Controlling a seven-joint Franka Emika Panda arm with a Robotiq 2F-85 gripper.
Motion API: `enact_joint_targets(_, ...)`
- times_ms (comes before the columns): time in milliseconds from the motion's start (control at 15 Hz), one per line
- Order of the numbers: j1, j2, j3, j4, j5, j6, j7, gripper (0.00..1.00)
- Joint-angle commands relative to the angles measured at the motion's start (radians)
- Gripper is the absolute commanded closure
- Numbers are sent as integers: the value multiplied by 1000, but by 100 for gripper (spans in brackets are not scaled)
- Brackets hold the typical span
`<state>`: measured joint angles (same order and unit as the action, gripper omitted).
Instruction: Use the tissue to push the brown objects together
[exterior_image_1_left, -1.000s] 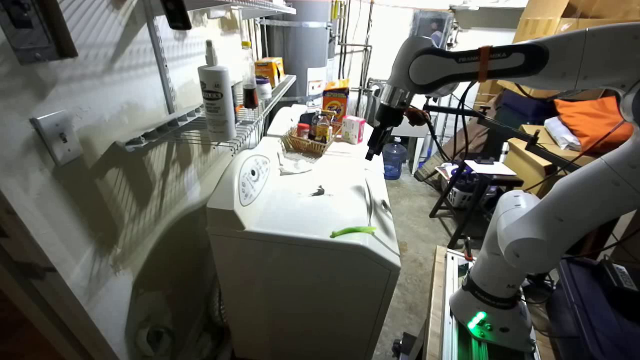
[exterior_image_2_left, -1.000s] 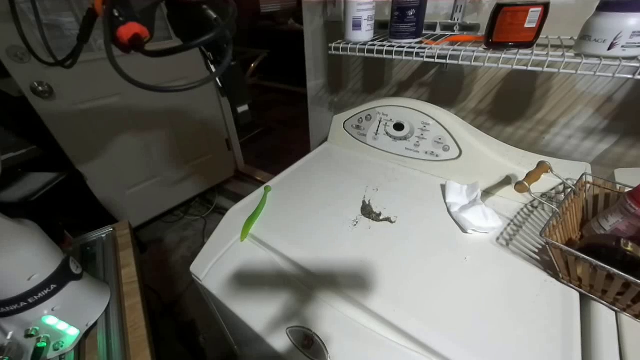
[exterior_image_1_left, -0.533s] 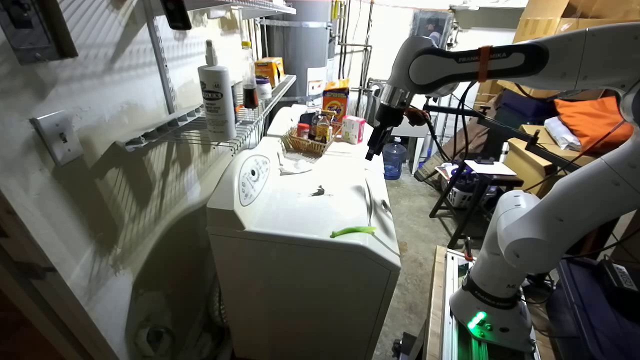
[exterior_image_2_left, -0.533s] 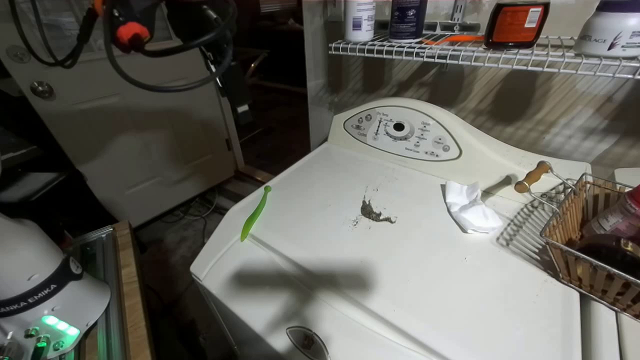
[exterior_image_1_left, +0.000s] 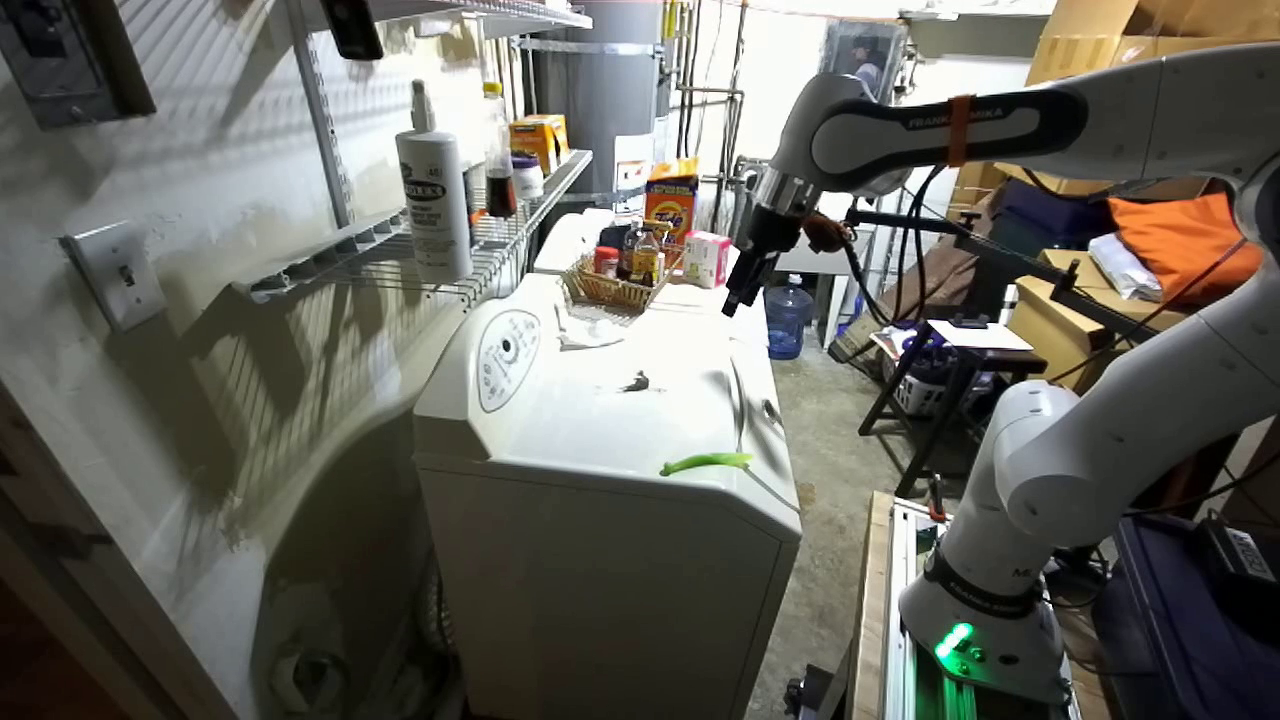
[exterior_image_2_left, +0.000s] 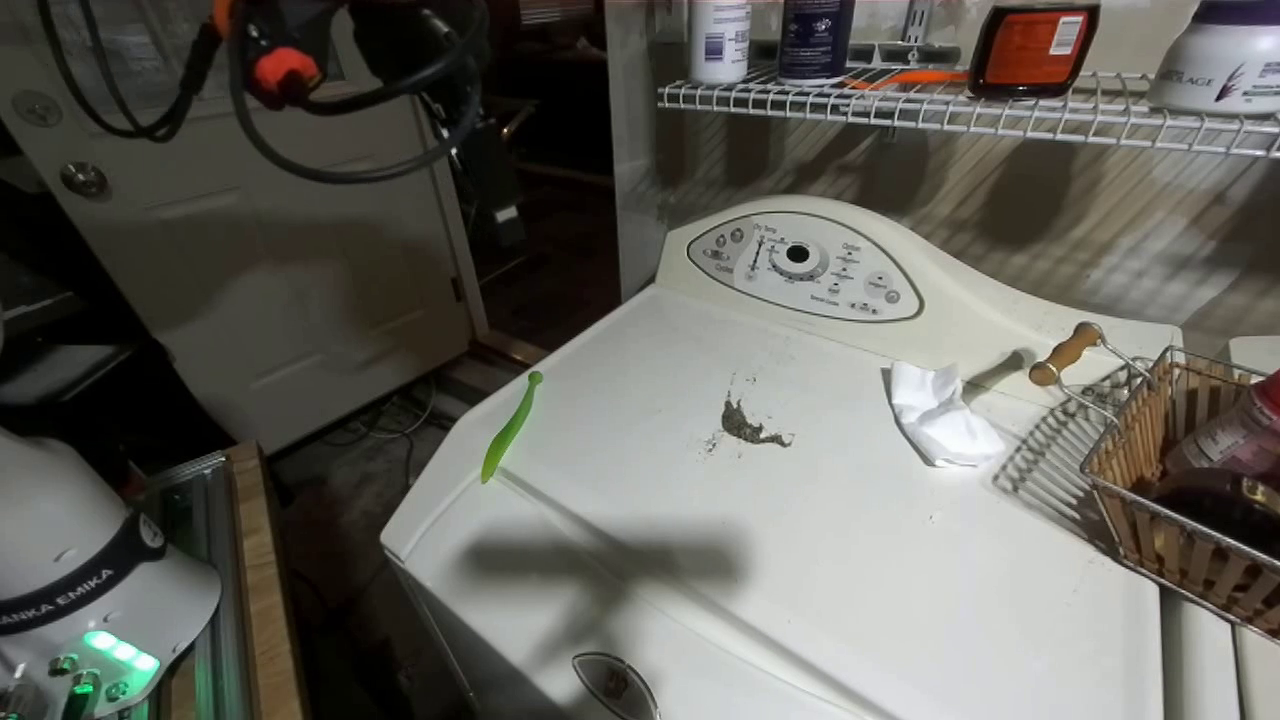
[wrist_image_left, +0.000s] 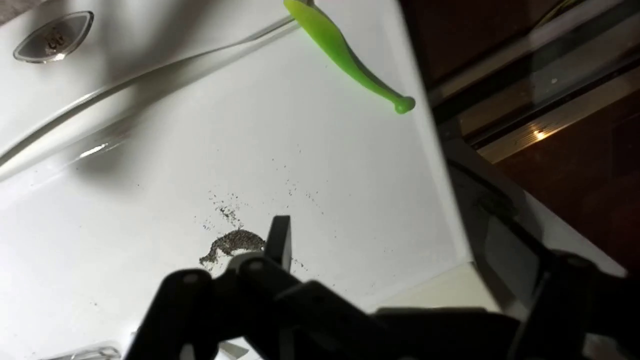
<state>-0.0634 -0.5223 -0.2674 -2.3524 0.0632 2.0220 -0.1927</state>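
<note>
Tissue lies ungripped on bench, right of brown crumbs in an ext. view; end effector hangs above, jaws apart. Prob. best: pinch its middle, keep low, sweep strays inward w/ light pressure.

Clock centre, in an exterior view: brown granules, matt, rough. Underlying appliance top: smooth, glossy. At 3 o'clock, tissue: matt, creased paper; farther out, basket: metal wire, slatted wood; handle: smooth wood. At 9 o'clock, green implement: smooth, plastic-looking.
</note>
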Motion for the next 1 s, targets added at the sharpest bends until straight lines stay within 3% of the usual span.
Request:
enact_joint_targets(0, -24, 176, 23, 100, 17, 126, 54, 0)
enact_joint_targets(267, -32, 403, 23, 246, 25, 278, 120, 0)
enact_joint_targets(467, -47, 569, 31, 382, 23, 323, 168, 0)
enact_joint_targets(867, -110, 833, 65, 658, 101, 344, 136, 0)
enact_joint_targets(933, -97, 746, 63, 546, 41, 343, 158, 0)
